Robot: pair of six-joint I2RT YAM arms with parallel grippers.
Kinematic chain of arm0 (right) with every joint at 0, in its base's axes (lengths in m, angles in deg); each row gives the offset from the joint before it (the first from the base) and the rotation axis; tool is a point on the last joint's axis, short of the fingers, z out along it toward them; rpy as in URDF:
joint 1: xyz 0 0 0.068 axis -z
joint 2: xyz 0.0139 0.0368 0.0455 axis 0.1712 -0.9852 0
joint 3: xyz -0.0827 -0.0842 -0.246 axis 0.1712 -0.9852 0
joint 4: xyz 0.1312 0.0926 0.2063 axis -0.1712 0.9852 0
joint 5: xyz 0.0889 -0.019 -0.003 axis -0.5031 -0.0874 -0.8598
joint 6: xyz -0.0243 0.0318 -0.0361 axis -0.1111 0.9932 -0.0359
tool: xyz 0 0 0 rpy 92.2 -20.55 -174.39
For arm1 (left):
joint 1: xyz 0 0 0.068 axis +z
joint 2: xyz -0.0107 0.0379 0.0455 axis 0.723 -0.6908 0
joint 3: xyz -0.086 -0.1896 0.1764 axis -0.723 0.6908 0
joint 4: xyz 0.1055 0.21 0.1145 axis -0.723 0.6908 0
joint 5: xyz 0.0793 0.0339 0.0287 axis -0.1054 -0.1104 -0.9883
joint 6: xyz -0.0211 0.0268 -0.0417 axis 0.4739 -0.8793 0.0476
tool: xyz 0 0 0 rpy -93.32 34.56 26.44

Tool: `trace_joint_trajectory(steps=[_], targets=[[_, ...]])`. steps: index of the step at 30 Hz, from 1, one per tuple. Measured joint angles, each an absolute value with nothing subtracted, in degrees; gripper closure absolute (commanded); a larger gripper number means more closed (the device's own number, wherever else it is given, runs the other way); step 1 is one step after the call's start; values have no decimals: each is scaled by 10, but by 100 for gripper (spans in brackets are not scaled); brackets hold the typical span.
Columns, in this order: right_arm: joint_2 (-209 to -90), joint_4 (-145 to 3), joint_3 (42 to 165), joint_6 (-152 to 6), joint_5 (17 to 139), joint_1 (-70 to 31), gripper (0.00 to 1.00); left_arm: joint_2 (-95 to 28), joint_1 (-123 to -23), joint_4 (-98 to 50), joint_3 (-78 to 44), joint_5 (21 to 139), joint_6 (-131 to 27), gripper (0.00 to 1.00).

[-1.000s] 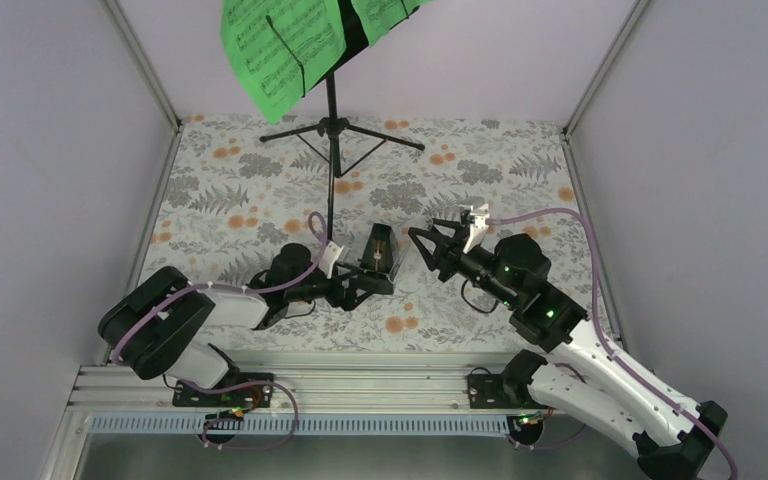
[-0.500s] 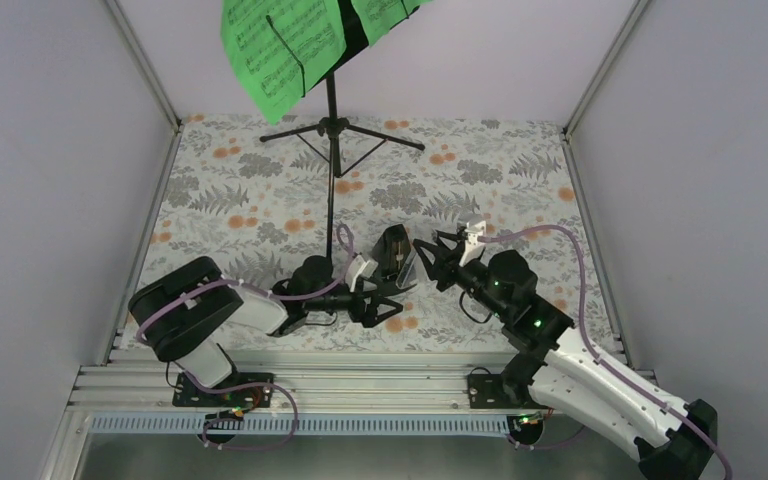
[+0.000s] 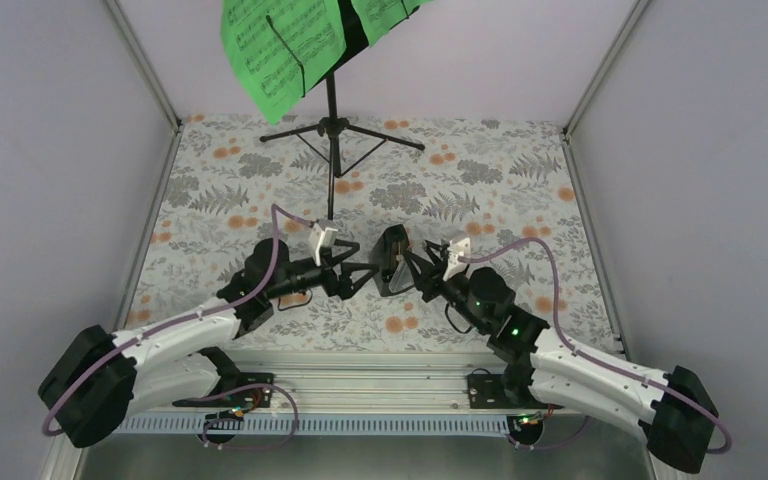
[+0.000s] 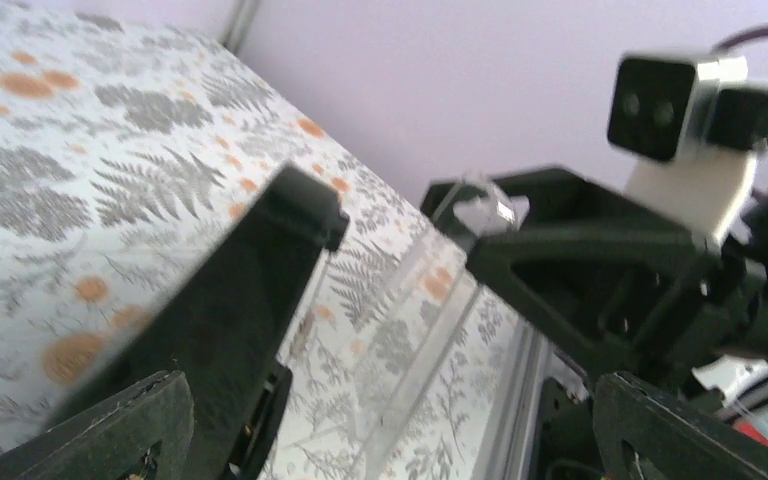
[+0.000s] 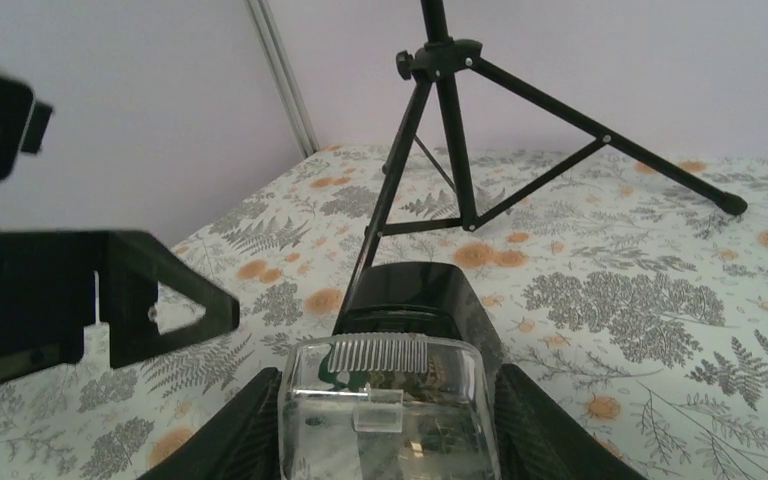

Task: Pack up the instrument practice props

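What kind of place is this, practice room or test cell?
Likely a staged robot test cell: plain lilac walls on aluminium posts, floral cloth over the table, arm bases bolted to a rail. Music stand and metronome look like props.

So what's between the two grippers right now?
The metronome, its clear cover clamped in the right gripper, with the open left gripper just beside it. The top view shows it best.
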State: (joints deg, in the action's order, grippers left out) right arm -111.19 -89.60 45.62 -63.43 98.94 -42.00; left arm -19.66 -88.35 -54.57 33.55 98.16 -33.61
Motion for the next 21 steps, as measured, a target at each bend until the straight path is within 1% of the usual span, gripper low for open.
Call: trace_joint_trajectory(steps=[5, 11, 16, 21], targets=[[-1135, -945, 454, -655, 1068, -479, 70, -176, -872, -448, 274, 958, -359, 1], [-1180, -1009, 436, -687, 1168, -538, 70, -195, -869, -414, 262, 955, -365, 1], [-1193, -1058, 411, -702, 1213, -547, 70, -205, -869, -408, 262, 956, -361, 1], [-1212, -1106, 402, -711, 1232, -547, 70, -208, -869, -413, 265, 957, -358, 1]])
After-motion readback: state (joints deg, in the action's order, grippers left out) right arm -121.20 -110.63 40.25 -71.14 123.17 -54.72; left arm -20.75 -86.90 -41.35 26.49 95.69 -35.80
